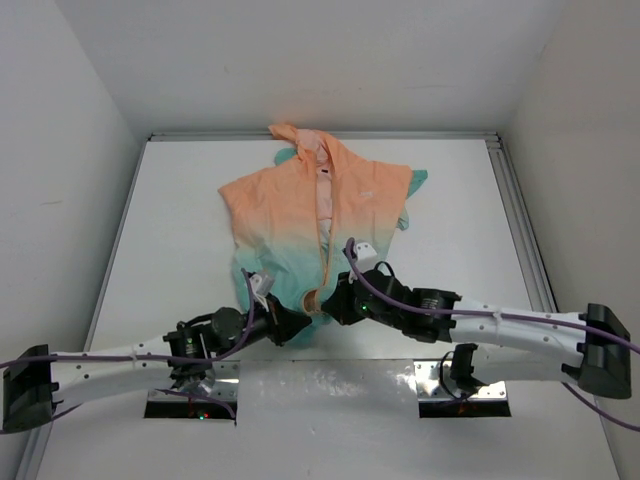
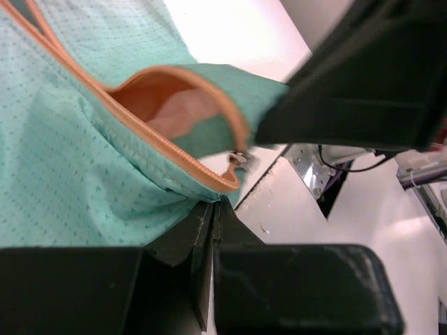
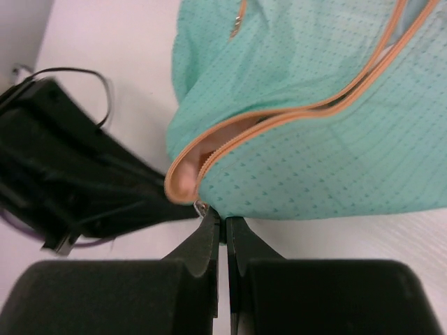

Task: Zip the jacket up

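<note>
Arms of a tabletop robot meet at the near hem of a thin hooded jacket of peach-orange fabric fading to teal [image 1: 290,215], which lies flat on the white worktop [image 1: 170,230], hood toward the far wall and front open along its orange zipper [image 1: 328,250]. The left end effector [image 2: 215,209] has its fingers pressed together on a fold of teal hem just beside the zipper's foot. The right end effector [image 3: 222,222] is likewise pressed together, its tips touching the hem edge at the small metal slider [image 2: 239,159] (whether it actually nips the pull tab cannot be made out). The cloth looks light, soft and quick to bunch, so it should slide and wrinkle rather than resist. The likely way to close it is to pin the hem close under the slider and draw the tab straight toward the hood, holding both zipper tapes taut. A grasp on loose fabric away from the teeth would probably just drag the garment across the worktop.
</note>
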`<state>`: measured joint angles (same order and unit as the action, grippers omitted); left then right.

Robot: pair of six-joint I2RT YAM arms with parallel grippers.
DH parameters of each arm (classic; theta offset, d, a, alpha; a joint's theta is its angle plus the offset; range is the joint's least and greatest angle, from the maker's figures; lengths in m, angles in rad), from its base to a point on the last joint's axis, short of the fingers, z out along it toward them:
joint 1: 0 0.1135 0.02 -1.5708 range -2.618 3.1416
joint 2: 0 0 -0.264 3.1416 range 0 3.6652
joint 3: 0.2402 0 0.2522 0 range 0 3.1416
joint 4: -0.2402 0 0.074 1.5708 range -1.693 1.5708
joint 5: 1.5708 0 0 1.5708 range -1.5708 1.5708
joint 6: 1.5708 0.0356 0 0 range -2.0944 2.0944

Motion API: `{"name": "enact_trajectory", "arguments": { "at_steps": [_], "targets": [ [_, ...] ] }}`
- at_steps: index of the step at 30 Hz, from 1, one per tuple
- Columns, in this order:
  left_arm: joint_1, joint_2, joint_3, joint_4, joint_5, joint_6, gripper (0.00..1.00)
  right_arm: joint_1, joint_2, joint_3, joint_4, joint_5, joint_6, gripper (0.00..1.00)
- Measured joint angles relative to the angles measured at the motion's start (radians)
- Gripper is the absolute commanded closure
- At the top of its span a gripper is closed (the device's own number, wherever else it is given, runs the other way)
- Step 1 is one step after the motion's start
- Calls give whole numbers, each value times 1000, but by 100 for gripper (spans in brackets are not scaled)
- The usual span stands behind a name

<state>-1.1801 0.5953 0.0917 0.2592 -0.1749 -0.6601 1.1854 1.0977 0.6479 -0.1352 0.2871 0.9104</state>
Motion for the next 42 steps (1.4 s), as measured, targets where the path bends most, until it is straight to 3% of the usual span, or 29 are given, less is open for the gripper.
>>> {"name": "enact_trajectory", "arguments": {
  "at_steps": [6,15,23,29,34,37,39,40,41,42],
  "targets": [
    [-6,74,49,-11,-4,5,100,2,-61,-24,-3,-85,31,100],
    [-28,293,75,59,153,23,100,17,-35,-87,-37,-137,72,100],
    [-43,230,56,57,214,23,100,21,1,-104,-39,-101,93,100],
    [-45,316,56,85,267,24,100,37,45,-114,-34,-98,105,100],
    [-58,345,56,79,285,25,100,68,19,-111,-74,-46,107,51],
    [-64,339,56,64,295,28,100,90,-48,-104,-125,-5,103,43],
    [-64,339,56,56,298,29,100,111,-99,-92,-169,12,102,42],
    [-64,339,56,50,299,31,100,122,-115,-87,-187,19,102,48],
    [-64,339,56,47,300,32,100,132,-127,-82,-204,22,101,57],
    [-64,340,56,43,303,32,100,145,-138,-80,-219,22,95,77]
  ]
}}
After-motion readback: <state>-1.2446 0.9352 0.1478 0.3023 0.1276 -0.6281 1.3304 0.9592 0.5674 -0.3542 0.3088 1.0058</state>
